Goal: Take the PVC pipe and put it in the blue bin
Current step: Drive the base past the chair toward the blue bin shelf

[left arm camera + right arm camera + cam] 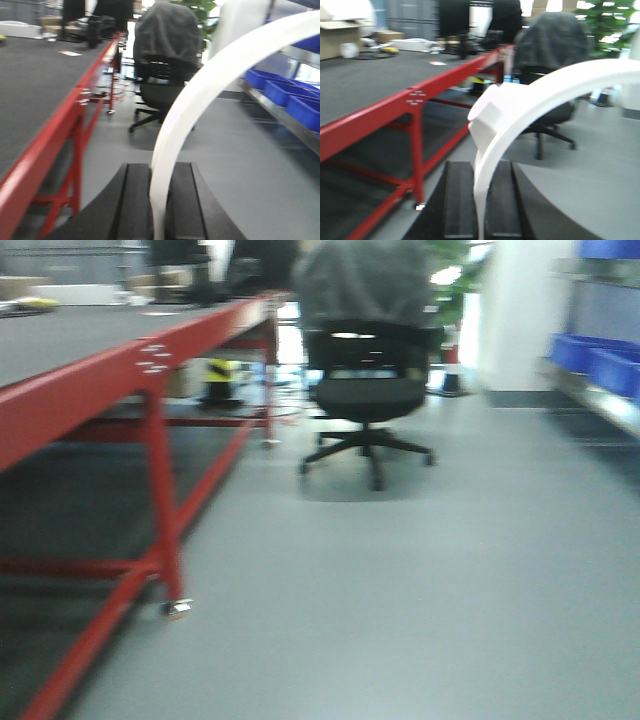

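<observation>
In the left wrist view my left gripper (160, 169) is shut on a white curved PVC pipe (205, 82) that rises from between the black fingers and arcs up to the right. The right wrist view shows my right gripper (481, 169) shut on another white curved PVC pipe (525, 102) with a wider collar at its near end. Blue bins (285, 92) sit in a row on a low metal shelf at the right; they also show at the right edge of the front view as blue bins (600, 362). Neither gripper appears in the front view.
A long red-framed table (110, 380) with a dark top runs along the left, on castor legs (176, 606). A black office chair (368, 390) draped with grey cloth stands ahead on the grey floor (420, 600). All views are motion-blurred.
</observation>
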You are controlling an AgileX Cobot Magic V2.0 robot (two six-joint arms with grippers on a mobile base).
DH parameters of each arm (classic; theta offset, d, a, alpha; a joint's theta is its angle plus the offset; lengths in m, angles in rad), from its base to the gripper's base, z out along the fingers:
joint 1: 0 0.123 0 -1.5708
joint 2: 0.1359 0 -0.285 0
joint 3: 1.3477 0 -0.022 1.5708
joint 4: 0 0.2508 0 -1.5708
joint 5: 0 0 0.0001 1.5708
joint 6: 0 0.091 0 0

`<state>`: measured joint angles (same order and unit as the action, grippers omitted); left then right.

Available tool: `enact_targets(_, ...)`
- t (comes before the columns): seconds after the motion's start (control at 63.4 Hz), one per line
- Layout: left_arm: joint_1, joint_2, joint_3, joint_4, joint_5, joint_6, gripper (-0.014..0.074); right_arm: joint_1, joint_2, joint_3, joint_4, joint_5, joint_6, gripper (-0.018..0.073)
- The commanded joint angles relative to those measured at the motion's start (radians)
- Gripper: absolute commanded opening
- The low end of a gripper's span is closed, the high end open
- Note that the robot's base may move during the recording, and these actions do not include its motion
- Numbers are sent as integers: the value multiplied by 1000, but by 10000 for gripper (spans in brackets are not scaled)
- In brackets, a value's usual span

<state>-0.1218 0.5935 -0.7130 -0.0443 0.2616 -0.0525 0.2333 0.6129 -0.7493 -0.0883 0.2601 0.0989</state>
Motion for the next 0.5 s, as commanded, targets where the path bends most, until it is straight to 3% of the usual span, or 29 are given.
enact_targets(0.0,-1,-3,-1,-1,-25,-3,-111,-1,-7,2,-13,-29,-4,-167)
enact_targets(0.489,-1,-3,-1,-1,-25,-3,-111,-1,-7,2,-13,-29,-4,-167)
